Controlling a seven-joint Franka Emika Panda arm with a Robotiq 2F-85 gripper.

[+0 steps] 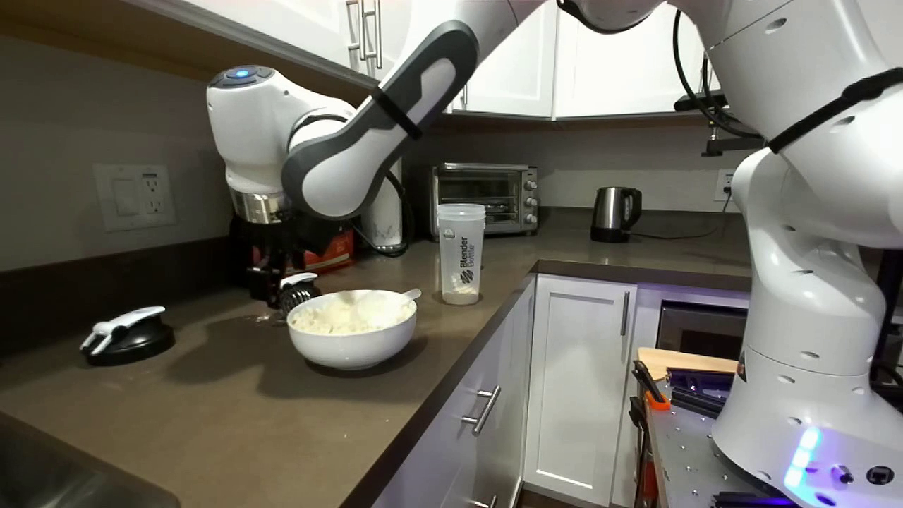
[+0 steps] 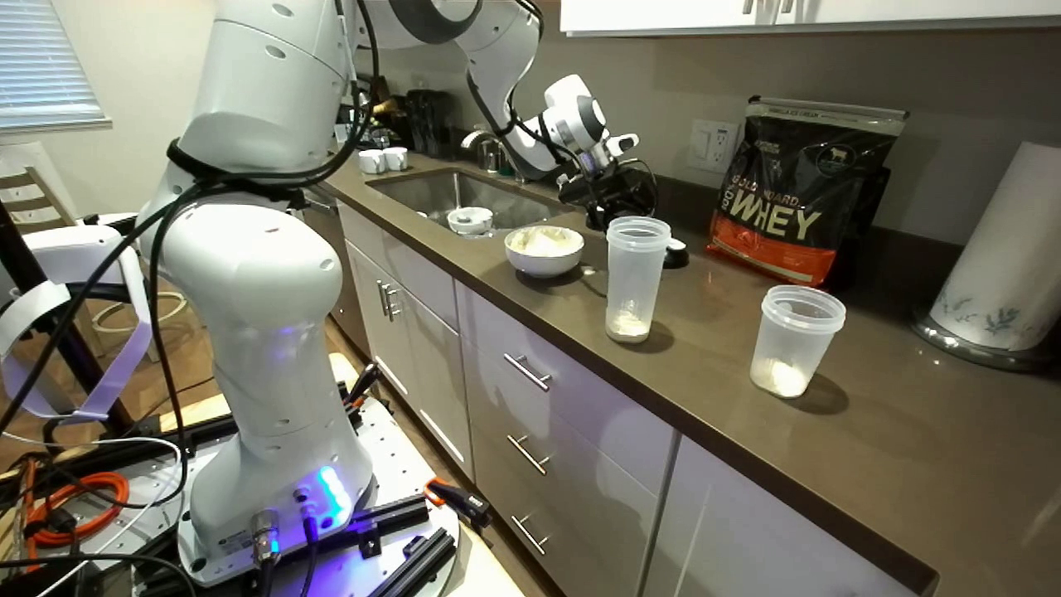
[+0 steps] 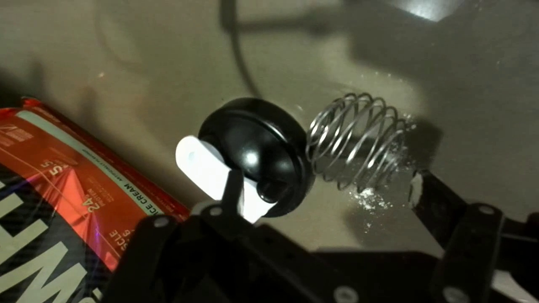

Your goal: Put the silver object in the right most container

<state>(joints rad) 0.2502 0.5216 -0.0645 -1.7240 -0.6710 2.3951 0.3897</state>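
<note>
the wire whisk ball (image 3: 357,142), the silver thing to be moved, lies on its side on the desk (image 2: 912,448) just beside a black shaker lid (image 3: 257,147), with spilled powder (image 3: 369,198) by its outer end; whether coil and lid touch, i cannot tell. the tool (image 3: 326,189) points down here, its fingers (image 3: 433,198) well apart and nothing gripped; in the wrist view lid and coil both show between them, and one fingertip overlaps the lid's white strap (image 3: 204,167). that spread seems meant for the coil, but closing as it stands would probably catch the lid first, so a shift toward the coil looks wise.

the rightmost shaker bottle (image 2: 796,340) stands upright and uncapped with pale powder (image 2: 781,378) in its base, presumably so that the coil can drop in from above. a spare lid (image 1: 134,339) lies well apart from the coil.

between coil and goal stands the blender bottle (image 1: 462,254), tall and open too, so the carry will want height over its rim. the white bowl (image 1: 353,346), heaped with something pale and with a scoop handle (image 1: 411,294) poking out, sits near the coil and would be easy to knock. the whey bag (image 2: 796,191), upright near the lid, limits room on that side.
</note>
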